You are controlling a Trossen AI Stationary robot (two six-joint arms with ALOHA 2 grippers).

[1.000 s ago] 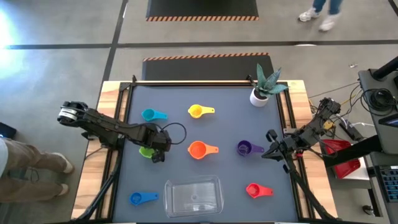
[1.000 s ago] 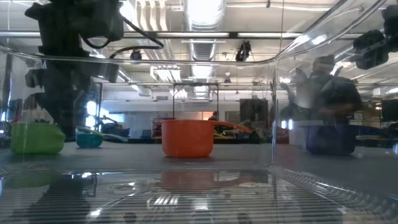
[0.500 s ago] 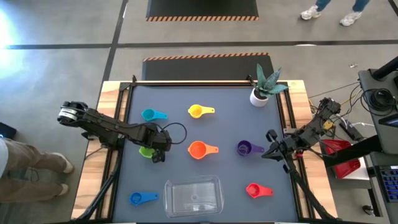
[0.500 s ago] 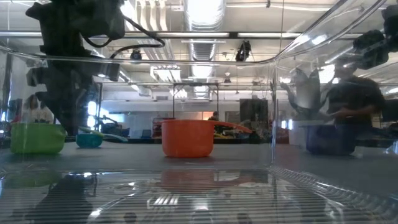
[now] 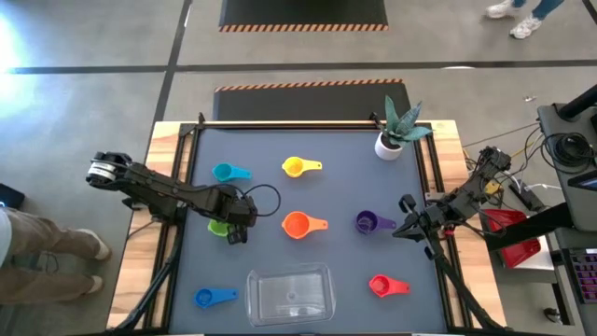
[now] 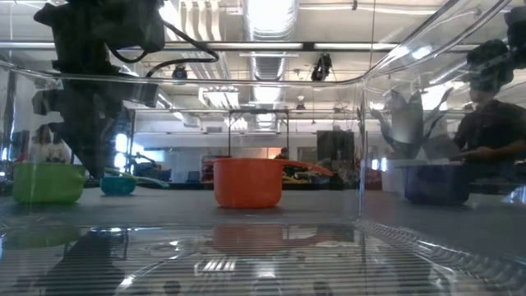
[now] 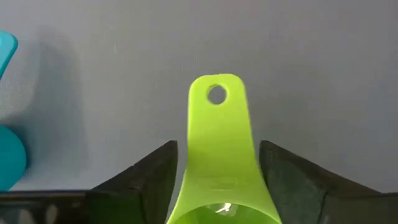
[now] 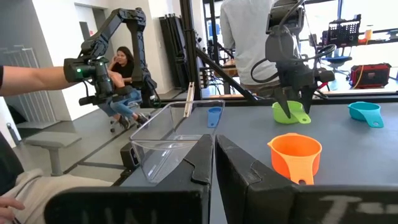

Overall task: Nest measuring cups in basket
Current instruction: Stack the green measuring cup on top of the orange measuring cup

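The green cup [image 5: 218, 228] stands on the grey mat with its bowl under my left gripper [image 5: 235, 227]. In the left wrist view, my left gripper [image 7: 217, 163] is open, one finger on either side of the green handle [image 7: 216, 118], with gaps showing. My right gripper [image 5: 399, 227] waits shut just right of the purple cup [image 5: 367, 222]. The teal [image 5: 224, 173], yellow [image 5: 294, 167], orange [image 5: 297, 224], red [image 5: 380, 285] and blue [image 5: 204, 298] cups lie scattered on the mat. The clear basket [image 5: 289, 294] sits at the near edge.
A white plant pot [image 5: 389, 145] stands at the far right corner. A black frame runs along the mat's edges. Bare mat lies between the cups. People sit and stand in the room beyond the table.
Neither arm nor any cup has moved. A person beyond the table's far edge has walked toward the right.
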